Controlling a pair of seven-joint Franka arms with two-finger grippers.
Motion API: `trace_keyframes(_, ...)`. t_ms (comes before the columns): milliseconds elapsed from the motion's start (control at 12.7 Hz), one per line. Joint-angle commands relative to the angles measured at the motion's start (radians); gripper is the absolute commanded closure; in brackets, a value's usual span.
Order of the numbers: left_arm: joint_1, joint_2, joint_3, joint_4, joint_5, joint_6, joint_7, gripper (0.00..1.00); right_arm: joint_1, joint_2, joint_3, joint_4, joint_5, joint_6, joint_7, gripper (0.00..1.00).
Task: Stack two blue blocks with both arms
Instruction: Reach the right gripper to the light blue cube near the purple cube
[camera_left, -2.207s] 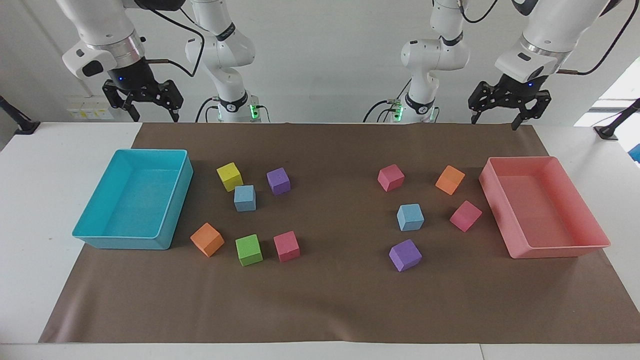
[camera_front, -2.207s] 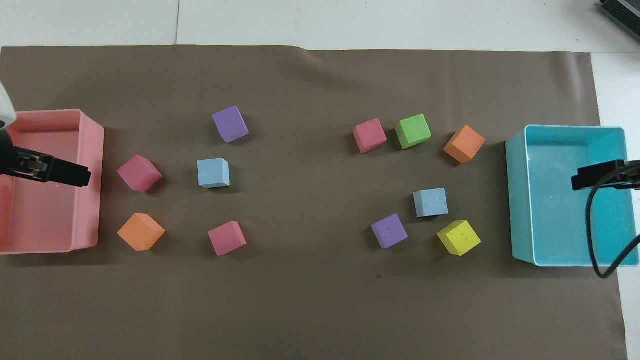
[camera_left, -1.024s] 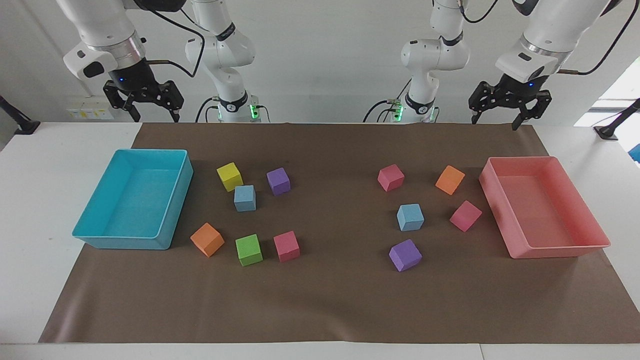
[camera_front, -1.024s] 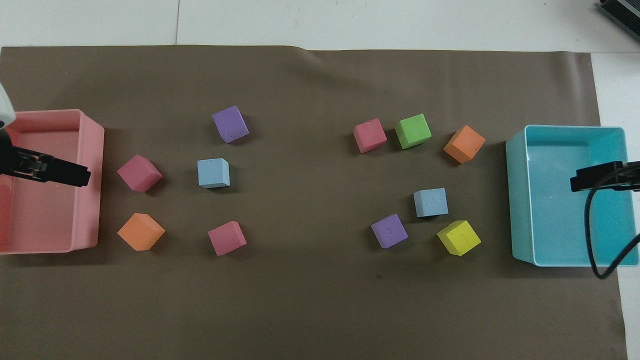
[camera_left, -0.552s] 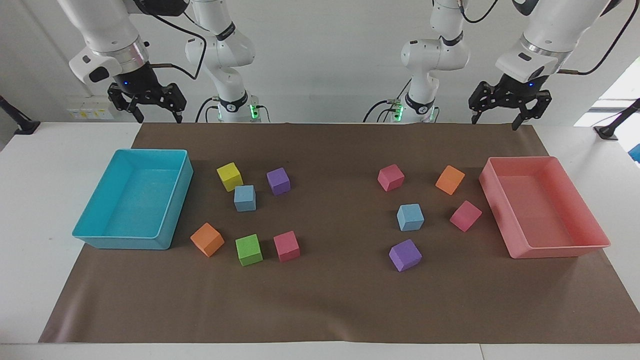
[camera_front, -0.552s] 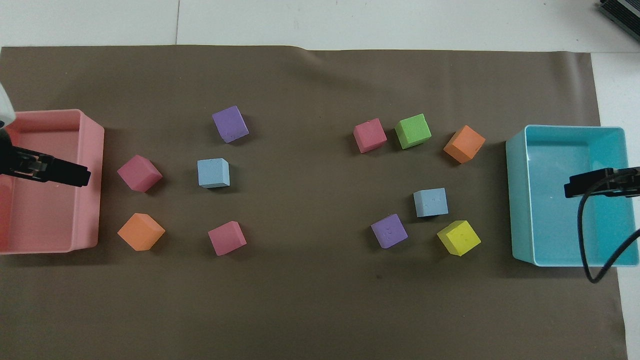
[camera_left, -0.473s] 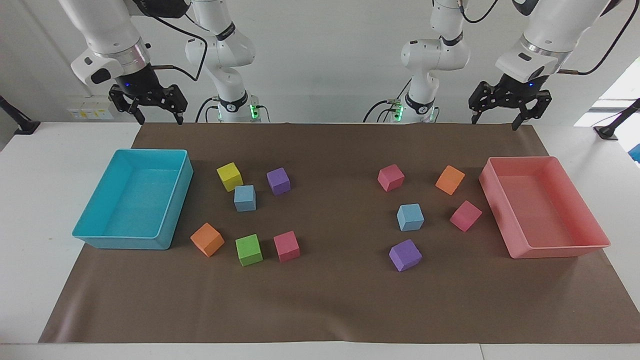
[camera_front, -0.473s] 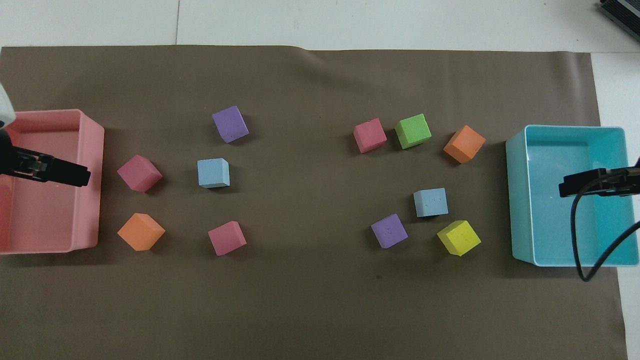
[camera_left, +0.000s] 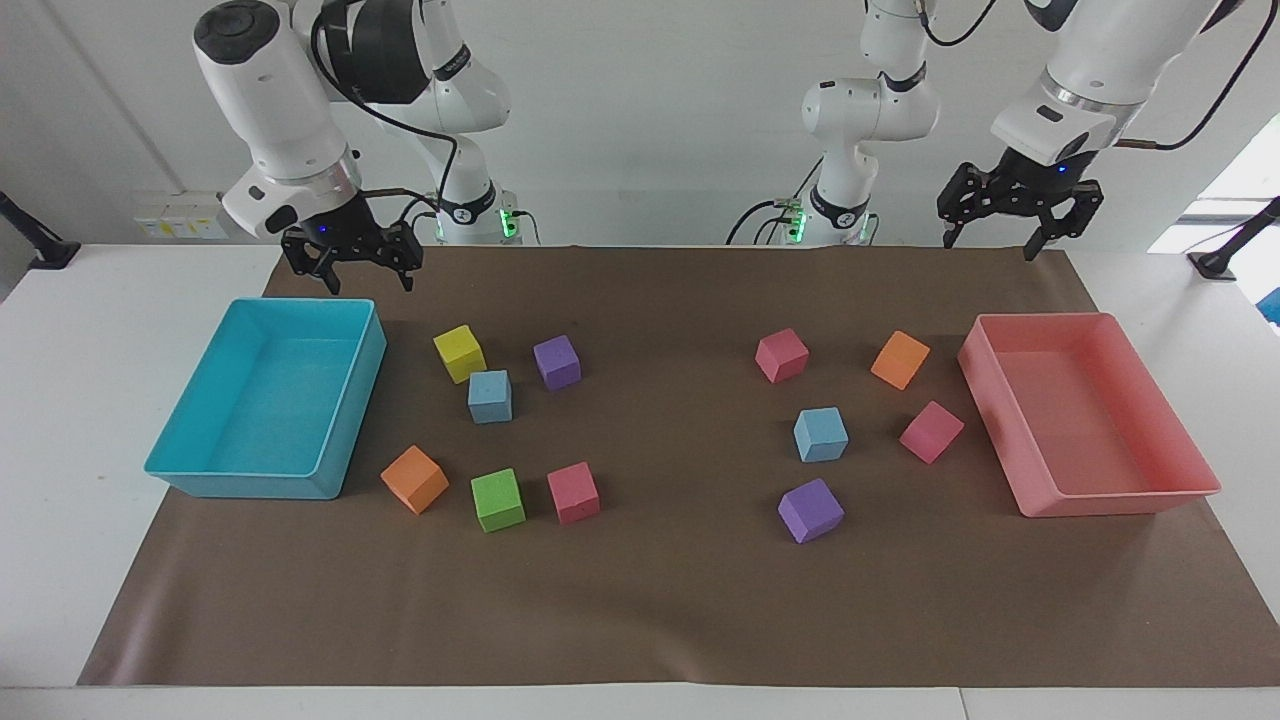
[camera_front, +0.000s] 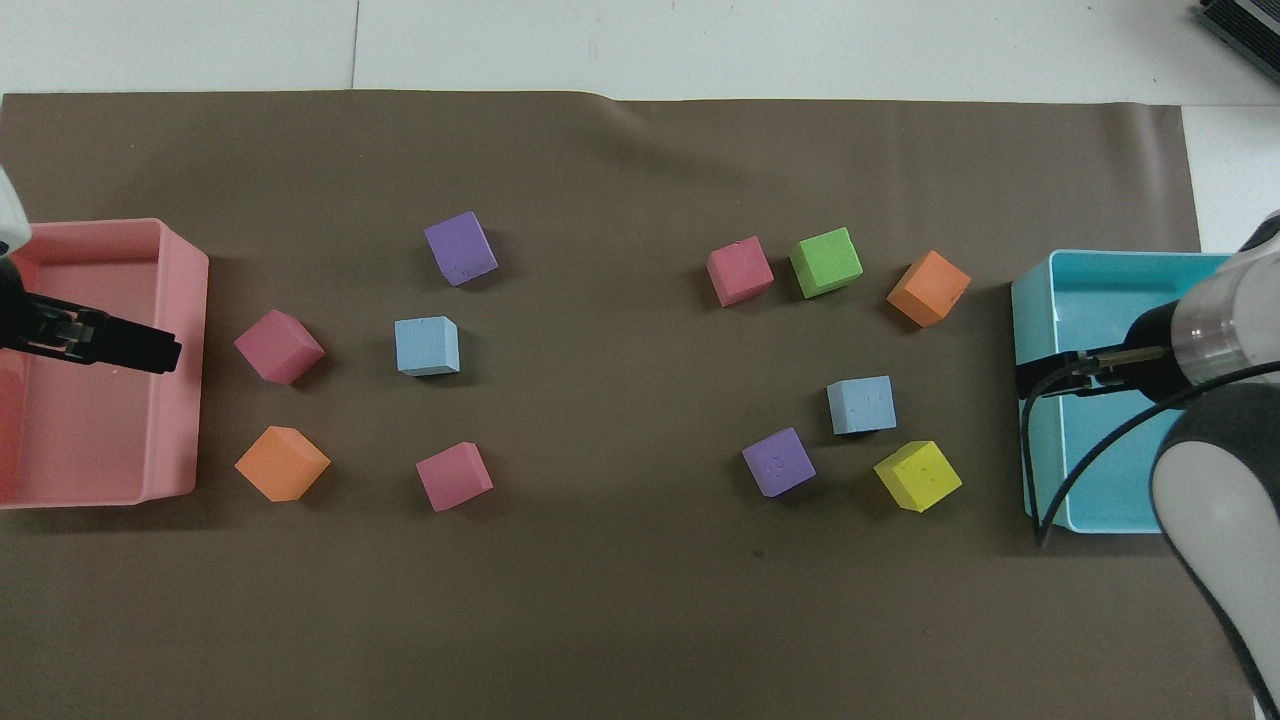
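Observation:
Two sky-blue blocks lie apart on the brown mat. One (camera_left: 490, 396) sits between a yellow and a purple cube, toward the right arm's end; it also shows in the overhead view (camera_front: 861, 405). The other (camera_left: 820, 434) lies toward the left arm's end, also seen from overhead (camera_front: 427, 345). My right gripper (camera_left: 366, 284) (camera_front: 1040, 381) is open and empty, up in the air over the cyan tray's wall beside the cubes. My left gripper (camera_left: 990, 248) is open and empty, waiting high over the pink tray (camera_front: 150, 352).
A cyan tray (camera_left: 250, 485) stands at the right arm's end and a pink tray (camera_left: 1120, 497) at the left arm's end. Yellow (camera_left: 459, 353), purple (camera_left: 557, 362), orange (camera_left: 414, 479), green (camera_left: 497, 499) and pink (camera_left: 573, 492) cubes surround the blue blocks.
My right arm has swung in toward the cubes and come lower, from over the cyan tray's middle to over its wall. The left arm and all the cubes have not moved.

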Motion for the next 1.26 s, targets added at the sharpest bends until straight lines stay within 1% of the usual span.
trace_keyframes(0,0.016,-0.011,-0.008,-0.007,0.0,0.005,0.001,0.0,0.034,0.018,0.0,-0.072,0.003,0.101,-0.004,0.0)
trace_keyframes(79,0.016,-0.011,-0.008,-0.007,0.0,0.005,0.001,0.0,0.047,0.046,0.002,-0.075,0.003,0.12,-0.004,0.0)
trace_keyframes(236,0.016,-0.011,-0.008,-0.007,0.0,0.006,0.001,0.0,0.083,0.096,0.002,-0.095,0.003,0.208,0.0,0.0)
trace_keyframes(394,0.016,-0.01,-0.008,-0.007,0.0,0.006,0.0,0.0,0.097,0.119,0.002,-0.143,0.035,0.311,0.0,0.0)
trace_keyframes(552,0.016,-0.01,-0.008,-0.007,0.0,0.006,0.0,0.0,0.098,0.158,0.002,-0.163,0.069,0.365,-0.003,0.0)
trace_keyframes(709,0.016,-0.011,-0.008,-0.008,-0.001,0.006,0.0,0.0,0.118,0.195,0.002,-0.187,0.075,0.442,-0.006,0.0)
trace_keyframes(946,0.009,-0.011,-0.008,-0.008,-0.001,0.006,-0.002,0.0,0.12,0.213,0.003,-0.249,0.075,0.526,-0.007,0.0)
trace_keyframes(1182,0.009,-0.01,-0.01,-0.008,-0.001,0.008,0.0,0.0,0.12,0.219,0.003,-0.293,0.087,0.565,-0.006,0.0)
